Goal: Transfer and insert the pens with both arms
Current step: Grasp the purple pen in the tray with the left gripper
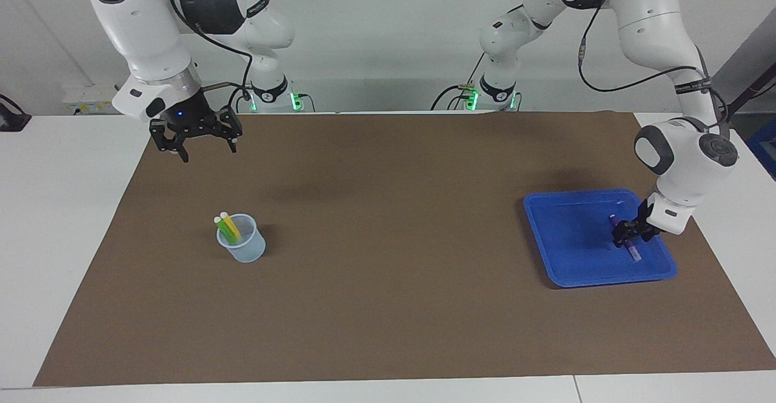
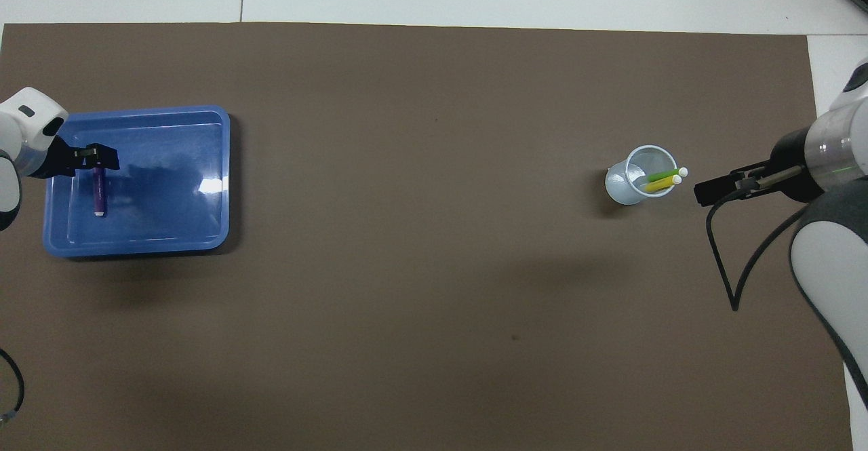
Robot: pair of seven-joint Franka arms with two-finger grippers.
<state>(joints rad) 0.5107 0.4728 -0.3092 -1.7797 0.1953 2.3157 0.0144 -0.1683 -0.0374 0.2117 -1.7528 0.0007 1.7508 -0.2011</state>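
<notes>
One pen is left for you to move, and your left gripper (image 1: 630,236) is sitting low in the blue tray (image 1: 564,221) right at it.

- Left gripper: it is reaching in from the left arm's end of the table, fingers straddling the purple pen (image 1: 624,238) at about mid-barrel in the facing view. The fingers are not pinching the barrel, only standing either side of it.
- Purple pen: it is lying flat on the tray floor, on the side of the tray toward the left arm's end. Its long axis is running nearer-to-farther from the robots, pale tip (image 2: 99,214) pointing toward the robots in the overhead view. The fingers are crossing that axis, which looks right for a squeeze across the barrel.
- Right gripper (image 1: 198,139): it is hanging in the air with its fingers spread wide, holding nothing, waiting over the brown mat (image 1: 388,306) near the cup.
- Clear cup (image 1: 242,246): it is standing upright toward the right arm's end, well apart from the tray, with the yellow pen (image 1: 231,227) and the green pen (image 1: 223,229) already leaning inside, pale ends up.

The left arm is plainly the nearer one; the cup is lying within the right arm's side, so you are likely facing a hand-over.
</notes>
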